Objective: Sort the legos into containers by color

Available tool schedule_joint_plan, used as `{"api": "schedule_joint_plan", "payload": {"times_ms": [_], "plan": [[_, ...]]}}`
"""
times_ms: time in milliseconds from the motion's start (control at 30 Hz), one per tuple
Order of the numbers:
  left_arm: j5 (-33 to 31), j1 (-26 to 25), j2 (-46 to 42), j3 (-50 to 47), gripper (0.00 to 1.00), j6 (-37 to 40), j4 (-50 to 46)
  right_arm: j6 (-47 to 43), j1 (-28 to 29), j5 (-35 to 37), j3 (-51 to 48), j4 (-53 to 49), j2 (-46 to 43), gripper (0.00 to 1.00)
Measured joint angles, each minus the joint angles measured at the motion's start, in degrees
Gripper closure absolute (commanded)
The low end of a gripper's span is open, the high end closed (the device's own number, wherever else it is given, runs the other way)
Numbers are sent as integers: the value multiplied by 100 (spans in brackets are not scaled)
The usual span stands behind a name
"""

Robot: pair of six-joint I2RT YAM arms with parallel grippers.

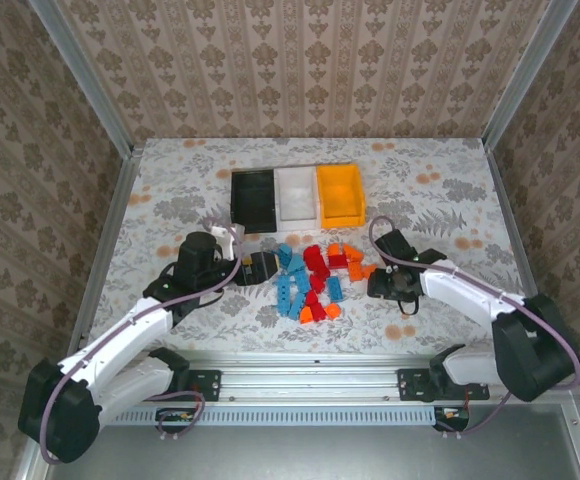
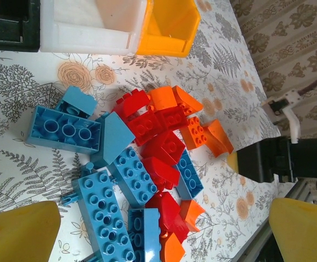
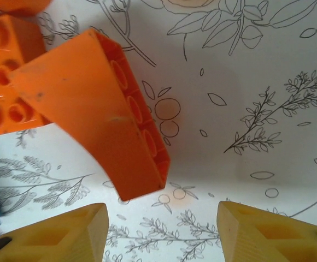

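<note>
Hovering spread and empty, right gripper [image 3: 163, 221] sits off-centre (left gripper [image 2: 164, 218] also spread): shift toward 11 o'clock, straddle the orange sloped brick [image 3: 87, 109] squarely, then close.

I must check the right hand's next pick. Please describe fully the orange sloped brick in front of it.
The orange sloped brick looks like smooth, scuffed plastic. It lies on its side on the flowered table cover, its hollow underside with round tubes exposed. One end seems to touch an orange studded brick. The right hand is open near it, not touching.
</note>
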Motion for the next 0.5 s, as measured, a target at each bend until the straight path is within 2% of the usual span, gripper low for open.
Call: {"api": "schedule_joint_plan", "payload": {"times_ms": [233, 500], "plan": [[-26, 0, 133, 2, 0, 2, 35, -199, -11, 181, 468, 153, 621, 46], [-28, 0, 728, 109, 0, 0, 59, -470, -151, 293, 726, 402, 1150, 68]]}}
